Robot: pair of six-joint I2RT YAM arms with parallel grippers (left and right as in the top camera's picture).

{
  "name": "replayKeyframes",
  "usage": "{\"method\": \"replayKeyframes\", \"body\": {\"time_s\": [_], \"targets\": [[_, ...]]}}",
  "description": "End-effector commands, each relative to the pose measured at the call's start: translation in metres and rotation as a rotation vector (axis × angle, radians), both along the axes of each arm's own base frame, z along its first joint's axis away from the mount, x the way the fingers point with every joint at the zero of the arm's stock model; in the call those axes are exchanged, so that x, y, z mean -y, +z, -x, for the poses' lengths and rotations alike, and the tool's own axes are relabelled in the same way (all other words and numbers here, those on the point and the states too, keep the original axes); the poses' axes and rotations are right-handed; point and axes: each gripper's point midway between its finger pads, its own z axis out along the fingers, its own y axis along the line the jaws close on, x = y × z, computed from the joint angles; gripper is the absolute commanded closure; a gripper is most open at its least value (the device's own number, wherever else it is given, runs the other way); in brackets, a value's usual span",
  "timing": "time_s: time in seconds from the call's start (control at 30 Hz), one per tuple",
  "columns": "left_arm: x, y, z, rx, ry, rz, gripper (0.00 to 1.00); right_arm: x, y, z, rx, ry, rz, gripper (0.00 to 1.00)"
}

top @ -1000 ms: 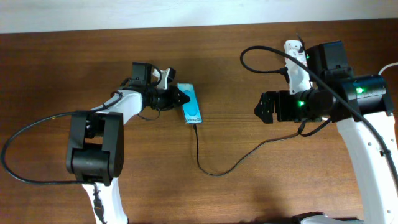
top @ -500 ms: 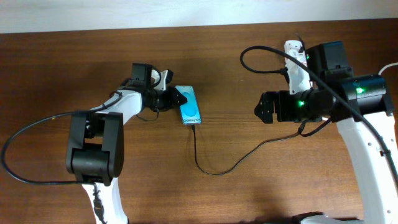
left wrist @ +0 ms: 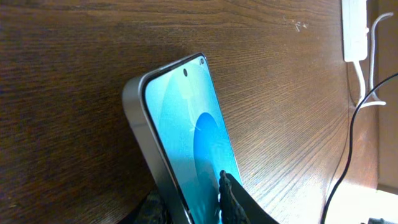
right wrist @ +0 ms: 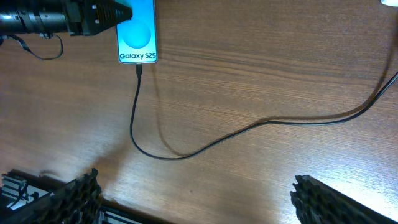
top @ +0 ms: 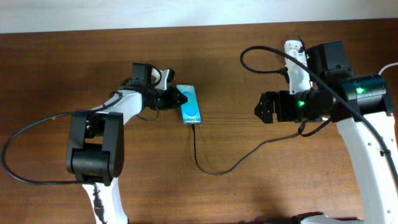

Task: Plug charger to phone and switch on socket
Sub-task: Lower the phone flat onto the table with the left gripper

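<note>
Phone [top: 189, 104] shifted slightly, pinched by left end effector [top: 176, 98]; right end effector [right wrist: 196, 182] wide open.

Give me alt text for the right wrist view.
A phone with a cyan screen reading Galaxy S25 lies on a wooden table, the black charger cable meeting its lower edge and curving away right. The left gripper is at its left edge; the right gripper is wide open.
</note>
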Motion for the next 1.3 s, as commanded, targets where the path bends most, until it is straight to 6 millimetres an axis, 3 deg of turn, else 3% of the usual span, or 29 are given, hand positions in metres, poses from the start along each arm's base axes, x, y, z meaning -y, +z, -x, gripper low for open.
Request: {"method": "replayKeyframes", "body": {"time_s": [0.0,0.3,0.53,0.77,0.93,1.27], "targets": [[0.001,-0.003,-0.002,0.038,-0.034,-0.008,0.73,0.001,0.009,0.000,0.036,0.005,0.006,0.02],[-0.012,-0.011,-0.013,0.055,0.029,-0.091,0.77,0.001,0.009,0.000,0.036,0.005,0.006,0.02],[-0.012,-0.012,-0.011,0.027,0.047,-0.084,0.67,0.001,0.009,0.000,0.037,0.005,0.006,0.02],[-0.014,-0.017,0.000,-0.027,0.045,-0.095,0.67,0.001,0.009,0.000,0.035,0.005,0.006,0.02],[-0.028,-0.023,-0.008,-0.015,0.095,-0.158,0.66,0.001,0.009,0.000,0.036,0.005,0.006,0.02],[-0.029,-0.023,-0.008,-0.094,0.189,-0.129,0.69,0.001,0.009,0.000,0.035,0.005,0.006,0.02]]}}
